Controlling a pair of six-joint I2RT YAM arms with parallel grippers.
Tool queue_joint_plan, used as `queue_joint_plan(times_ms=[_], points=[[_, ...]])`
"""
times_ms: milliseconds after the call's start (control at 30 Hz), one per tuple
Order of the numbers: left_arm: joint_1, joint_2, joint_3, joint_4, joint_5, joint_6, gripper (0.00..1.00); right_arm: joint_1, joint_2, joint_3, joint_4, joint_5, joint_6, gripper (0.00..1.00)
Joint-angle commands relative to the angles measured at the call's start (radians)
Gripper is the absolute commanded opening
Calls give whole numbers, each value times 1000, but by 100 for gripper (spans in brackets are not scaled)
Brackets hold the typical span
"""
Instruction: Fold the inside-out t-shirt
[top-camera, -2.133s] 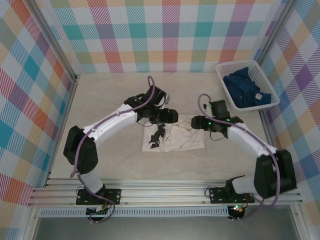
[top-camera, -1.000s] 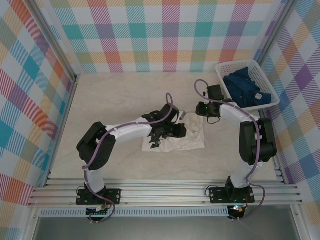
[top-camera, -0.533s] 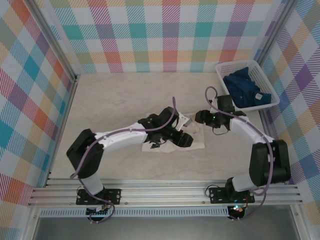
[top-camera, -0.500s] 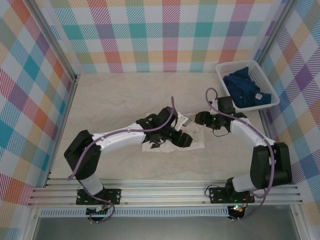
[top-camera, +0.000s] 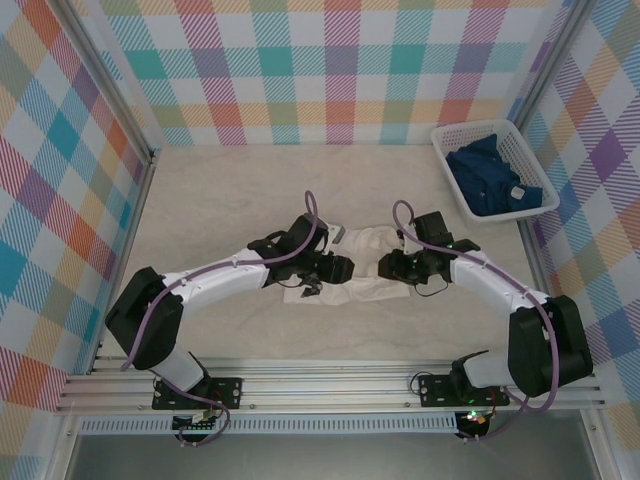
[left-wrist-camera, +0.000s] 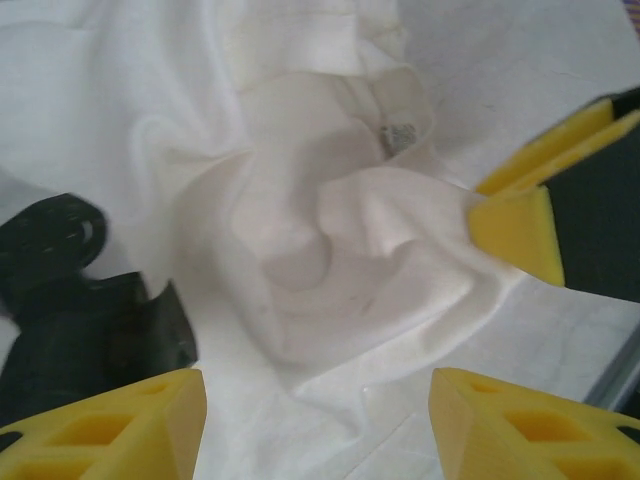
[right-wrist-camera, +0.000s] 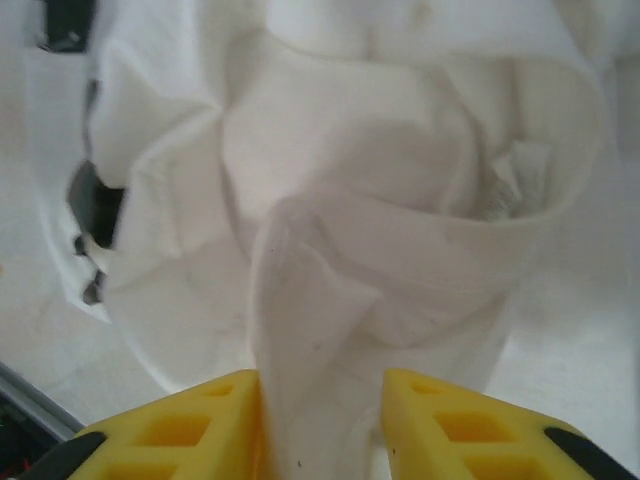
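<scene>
Right hand (right-wrist-camera: 320, 405) came down, hiding t-shirt (top-camera: 362, 244) edge.

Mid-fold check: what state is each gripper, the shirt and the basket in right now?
t-shirt: crumpled in a heap, not yet folded flat.
left gripper: open, jaws wide apart over the cloth, not clamping.
right gripper: part open, closing on a raised fold of the t-shirt.
basket: upright, holding the dark blue garment.

Pale worktop (top-camera: 220, 200), crumpled white t-shirt (top-camera: 362, 252) lying at its middle, white basket (top-camera: 445, 165) far right, blue garment (top-camera: 490, 180) inside
</scene>
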Motion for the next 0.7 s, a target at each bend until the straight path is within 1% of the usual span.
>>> queue_joint_plan(times_ms=[0, 133, 200, 300, 433, 500, 567, 667], points=[[10, -47, -17, -42, -81, -25, 61, 3, -20, -18, -99, 97, 21, 26], [11, -53, -24, -81, -105, -26, 61, -1, -48, -73, -135, 193, 100, 25], [11, -49, -30, -75, -104, -29, 61, -2, -55, -94, -141, 229, 132, 27], [11, -37, -29, -80, -114, -27, 61, -1, -95, -108, -111, 246, 140, 36], [16, -33, -28, -85, -146, -28, 61, 2, -168, -70, 34, 216, 40, 48], [23, -34, -28, -86, -150, -32, 62, 3, -128, -29, 99, 192, 2, 51], [30, -37, -30, -91, -160, -37, 62, 9, -29, 48, 120, 191, -30, 54], [40, -46, -32, -104, -173, -43, 62, 18, 79, 123, 143, 192, -62, 57]])
